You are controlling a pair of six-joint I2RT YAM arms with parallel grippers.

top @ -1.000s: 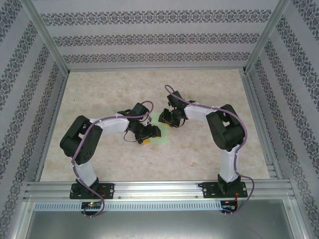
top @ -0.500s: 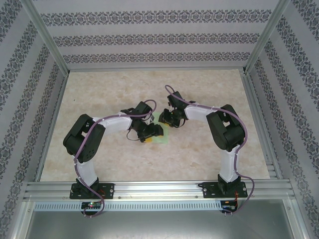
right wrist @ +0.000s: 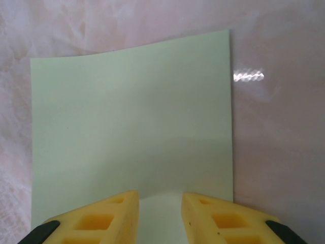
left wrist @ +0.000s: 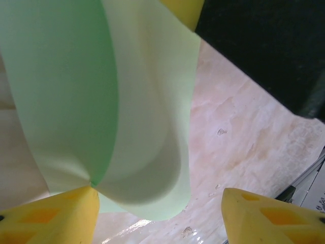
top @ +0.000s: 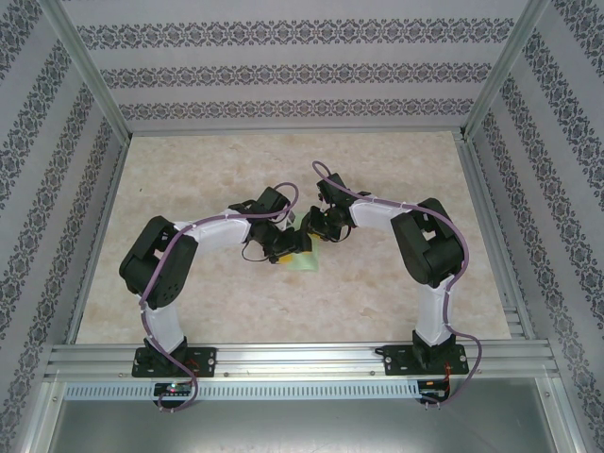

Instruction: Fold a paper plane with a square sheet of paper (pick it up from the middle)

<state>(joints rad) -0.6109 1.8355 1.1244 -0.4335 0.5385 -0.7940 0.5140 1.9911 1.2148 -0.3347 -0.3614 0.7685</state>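
Sheet — under right end effector

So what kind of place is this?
Probably a robot test booth, not a home: an aluminium frame holds wallpapered walls around a marble-look table, and two robot arms are bolted to a metal rail.

Two arms are bolted side by side at the near edge of the tabletop. They reach inward so that their grippers come close together near its middle. The square sheet of paper lies there, partly beneath them. The left gripper is at the sheet's left side, where the paper curls up against one finger. The right gripper is over the sheet's far edge.
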